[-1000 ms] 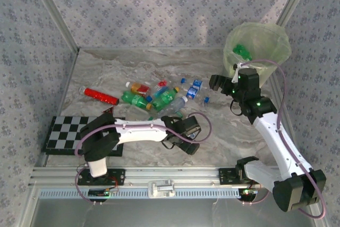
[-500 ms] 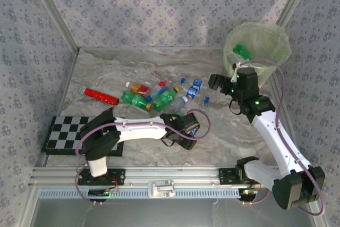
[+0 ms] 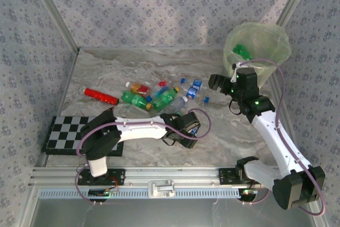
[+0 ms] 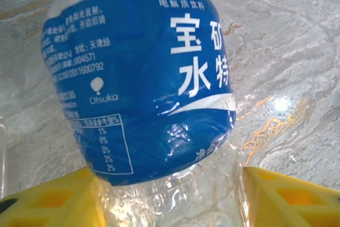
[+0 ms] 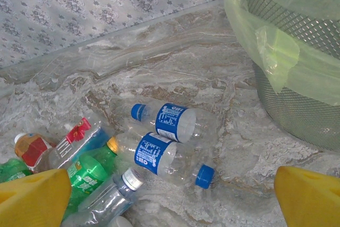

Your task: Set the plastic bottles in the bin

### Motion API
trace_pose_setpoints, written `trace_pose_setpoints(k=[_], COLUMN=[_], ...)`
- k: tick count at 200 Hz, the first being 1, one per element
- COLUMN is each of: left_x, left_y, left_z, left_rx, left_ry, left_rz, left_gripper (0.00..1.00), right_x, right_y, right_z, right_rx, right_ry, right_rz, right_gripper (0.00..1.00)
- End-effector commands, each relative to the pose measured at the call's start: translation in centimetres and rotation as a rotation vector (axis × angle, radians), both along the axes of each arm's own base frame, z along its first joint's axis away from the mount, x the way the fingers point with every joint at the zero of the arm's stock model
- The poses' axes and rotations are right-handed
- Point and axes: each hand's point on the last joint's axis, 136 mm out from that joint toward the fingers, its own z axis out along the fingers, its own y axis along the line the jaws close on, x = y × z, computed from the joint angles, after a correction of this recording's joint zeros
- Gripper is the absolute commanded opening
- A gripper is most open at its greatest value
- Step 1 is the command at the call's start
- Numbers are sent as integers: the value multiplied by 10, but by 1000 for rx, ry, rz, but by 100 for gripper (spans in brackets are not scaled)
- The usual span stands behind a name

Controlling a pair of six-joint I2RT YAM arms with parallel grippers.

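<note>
A clear bottle with a blue label (image 4: 143, 89) sits between the yellow fingers (image 4: 48, 203) of my left gripper (image 4: 170, 208), which is closing on its crinkled lower part. From above, that gripper (image 3: 188, 129) is just in front of the heap of plastic bottles (image 3: 159, 97). My right gripper (image 3: 220, 83) hangs open between the heap and the bin (image 3: 257, 43). Its wrist view looks down on two clear blue-labelled bottles (image 5: 170, 122) (image 5: 159, 155), a green one (image 5: 87, 176) and the bin's mesh wall (image 5: 297, 99). A green bottle (image 3: 243, 51) lies in the bin.
A red bottle (image 3: 101, 95) lies apart at the left. The checkerboard (image 3: 69, 134) lies near the left arm's base. Patterned walls close the table on three sides. Bare marble lies between the heap and the bin.
My left gripper has moved a little away from the near edge toward the heap, with the blue-labelled bottle between its fingers. The right arm has barely moved.
</note>
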Motion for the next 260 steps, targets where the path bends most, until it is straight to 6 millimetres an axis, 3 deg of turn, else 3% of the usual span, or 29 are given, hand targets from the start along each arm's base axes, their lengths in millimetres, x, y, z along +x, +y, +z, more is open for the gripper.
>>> trace_pose_setpoints(k=[1, 77, 110, 155, 208, 260], left_x=[3, 37, 63, 98, 111, 113], left_y=[8, 7, 9, 23, 38, 48], left_z=[-6, 77, 121, 166, 198, 212], left_rx=[29, -262, -415, -634, -727, -773], left_ry=[-13, -129, -231, -347, -454, -509], left_rz=[-13, 33, 76, 191, 221, 248], left_gripper=[51, 50, 51, 52, 52, 53], right_x=[0, 0, 0, -2, -14, -22], right_y=[0, 6, 32, 73, 125, 157], right_z=[10, 28, 35, 53, 46, 34], right_rx=[7, 63, 187, 364, 451, 433], right_ry=[-22, -82, -88, -118, -62, -12], right_rz=[-13, 28, 151, 347, 559, 653], right_gripper=[100, 100, 100, 100, 100, 99])
